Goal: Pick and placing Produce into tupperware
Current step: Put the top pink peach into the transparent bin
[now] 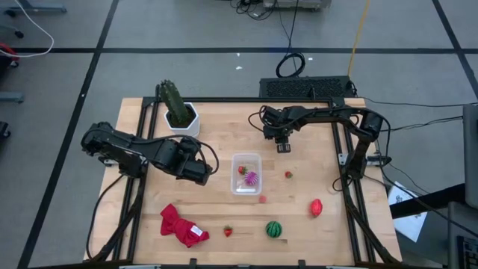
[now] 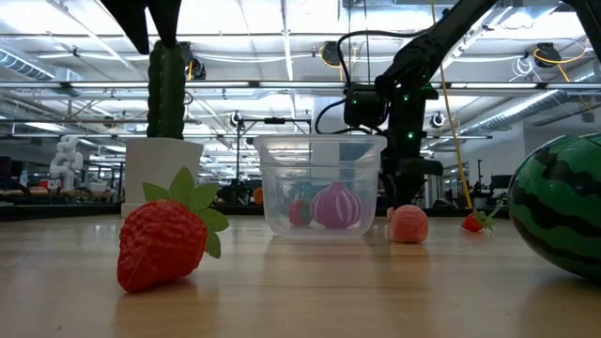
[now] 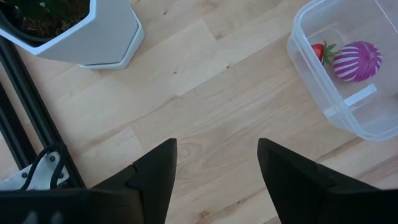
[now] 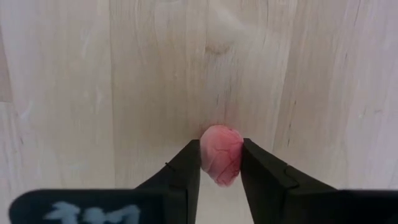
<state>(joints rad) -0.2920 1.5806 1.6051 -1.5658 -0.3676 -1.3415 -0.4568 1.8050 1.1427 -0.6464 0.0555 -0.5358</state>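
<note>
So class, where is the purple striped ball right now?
In the high view, the purple striped ball lies inside the clear tupperware at the table's middle, beside a small strawberry and between the two arms.

We list one tub (image 1: 246,172): clear plastic, rectangular with rounded corners, upright and open at mid-table, holding a purple striped ball (image 1: 252,178) and a small strawberry (image 1: 242,169) side by side. Loose on the wood we count a pink piece (image 1: 262,198) just beside the tub's near edge, a small red piece (image 1: 288,175) to its right, a larger red piece (image 1: 316,207) farther right, a watermelon ball (image 1: 274,229) and another strawberry (image 1: 228,232) near the front edge. A pink lumpy piece (image 4: 222,154) sits pinched between the right gripper (image 4: 221,163) fingers at the table's far side.
</note>
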